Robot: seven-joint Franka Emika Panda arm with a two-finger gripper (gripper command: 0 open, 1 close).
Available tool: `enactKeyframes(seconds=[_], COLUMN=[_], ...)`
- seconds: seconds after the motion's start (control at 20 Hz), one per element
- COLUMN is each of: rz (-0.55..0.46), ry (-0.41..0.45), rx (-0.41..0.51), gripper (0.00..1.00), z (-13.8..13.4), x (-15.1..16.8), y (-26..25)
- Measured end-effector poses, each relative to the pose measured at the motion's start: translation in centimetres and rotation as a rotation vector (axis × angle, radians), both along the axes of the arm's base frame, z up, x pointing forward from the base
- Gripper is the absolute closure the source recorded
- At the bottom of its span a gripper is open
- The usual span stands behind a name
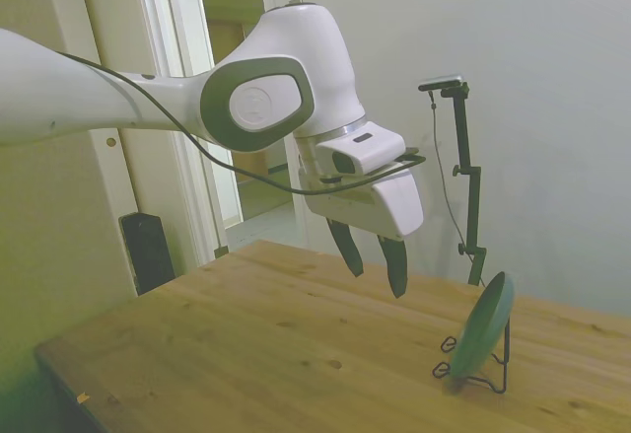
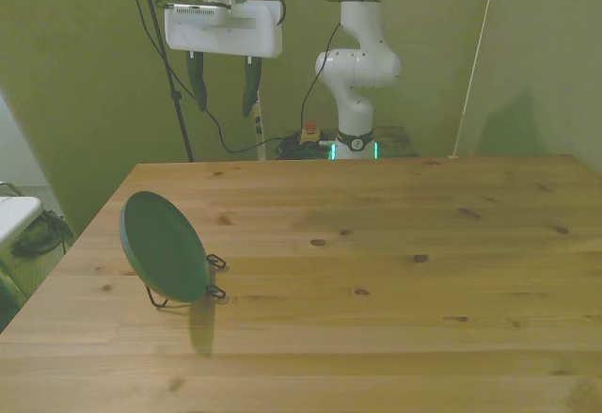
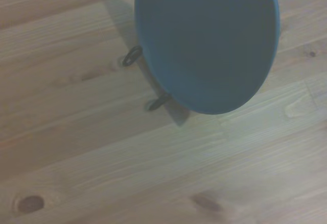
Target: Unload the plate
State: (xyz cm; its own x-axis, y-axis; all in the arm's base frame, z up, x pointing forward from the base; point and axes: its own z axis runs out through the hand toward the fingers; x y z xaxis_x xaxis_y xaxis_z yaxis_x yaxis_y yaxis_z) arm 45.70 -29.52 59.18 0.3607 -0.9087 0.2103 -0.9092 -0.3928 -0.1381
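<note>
— What colours do you see on your screens?

— Your plate [image 1: 482, 329] is plain dark green, matte and unpatterned; the wrist view renders it bluish. Its wire stand [image 1: 490, 378] is black. Your bench [image 2: 376, 272] is pale honey wood with grain lines and dark knots. Your arm [image 1: 148, 88] is white with grey joint caps, and the end effector [image 1: 374, 260] has dark fingers.

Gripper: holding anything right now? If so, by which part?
Nothing. The gripper hangs open in the air, apart from the plate, which leans on its wire stand on the table.
</note>
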Motion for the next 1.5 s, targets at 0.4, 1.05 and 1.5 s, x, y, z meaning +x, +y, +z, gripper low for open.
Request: enactKeyframes(seconds=[0.4, 1.05, 1.5], rz=[-0.047, 0.086, 0.096], ry=[0.016, 0.108, 0.1], rx=[-0.054, -0.106, -0.219], gripper=[0.0, 0.0, 0.0], z=[-0.3, -1.1, -4.7], x=[4.0, 12.0, 15.9], y=[-4.9, -8.4, -9.7])
